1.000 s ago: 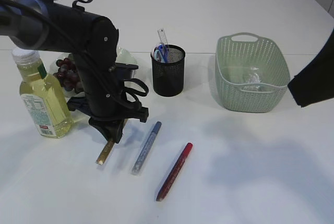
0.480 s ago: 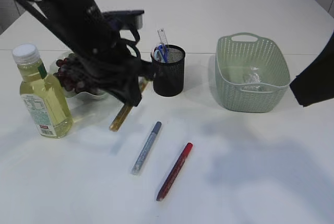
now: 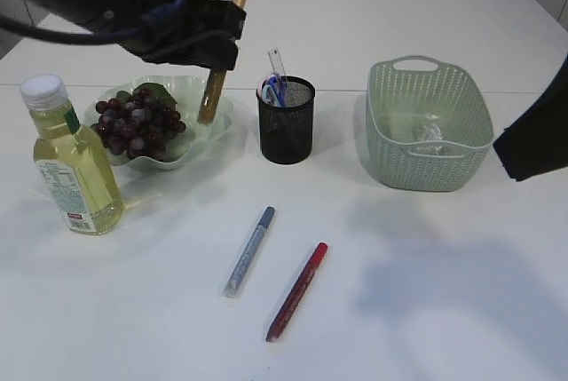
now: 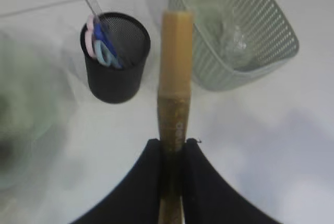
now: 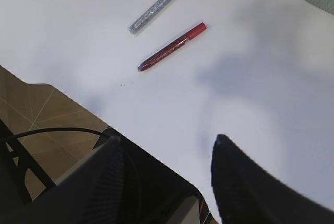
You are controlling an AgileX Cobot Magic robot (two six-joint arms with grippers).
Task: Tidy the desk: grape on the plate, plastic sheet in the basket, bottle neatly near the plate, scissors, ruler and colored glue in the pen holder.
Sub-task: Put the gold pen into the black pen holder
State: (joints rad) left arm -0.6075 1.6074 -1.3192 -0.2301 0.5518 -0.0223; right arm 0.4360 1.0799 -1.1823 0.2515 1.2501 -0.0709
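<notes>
In the exterior view, the left gripper (image 3: pixel 216 52) has risen from the table in front of the plate (image 3: pixel 216 115) and now holds the gold glue stick (image 3: pixel 213 88) in the air, nearly upright, just left of the pen holder (image 3: pixel 287 120) and over the plate's right rim. A couple of seconds ago that stick lay flat near the bottle (image 3: pixel 71 168). So the pickup is done, and I judge the drop into the pen holder comes next. The scissors (image 3: pixel 273 91) and ruler (image 3: pixel 277 62) already stand in the pen holder. The grapes (image 3: pixel 138 123) sit on the plate left of it, and the basket (image 3: pixel 429 123) stands to its right. The silver glue stick (image 3: pixel 249 251) and red glue stick (image 3: pixel 297 291) still lie on the table in front of the pen holder.

In the left wrist view, the jaws clamp the gold glue stick, its tip pointing just right of the pen holder.

In the right wrist view, the right gripper (image 5: pixel 167 172) hangs open and empty, well away from the pen holder, with the silver and red sticks beyond it.
</notes>
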